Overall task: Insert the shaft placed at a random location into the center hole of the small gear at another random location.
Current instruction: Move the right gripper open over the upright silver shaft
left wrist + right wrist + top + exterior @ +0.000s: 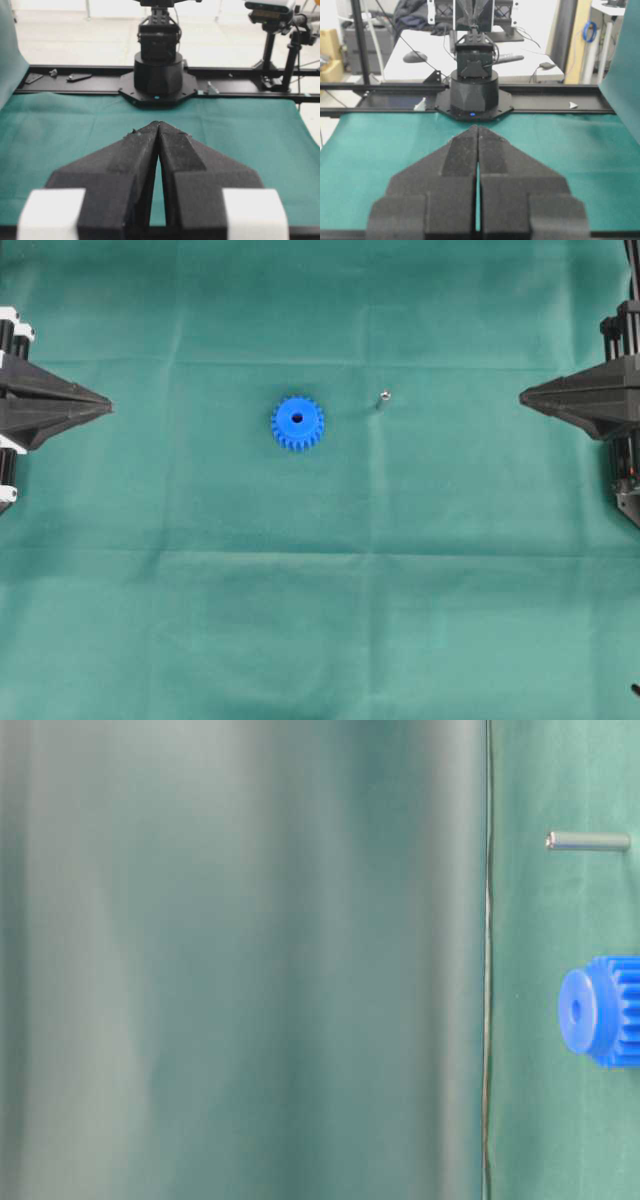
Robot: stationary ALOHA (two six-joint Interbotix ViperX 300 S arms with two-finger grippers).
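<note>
Robotics lab: camera stands (270,30); cabled desk (530,55)

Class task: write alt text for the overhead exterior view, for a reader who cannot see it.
A small blue gear lies flat mid-table on a green cloth, its center hole facing up, with a tiny metal shaft standing apart to its right. The left gripper and right gripper, both shut and empty, point inward from the edges.
</note>
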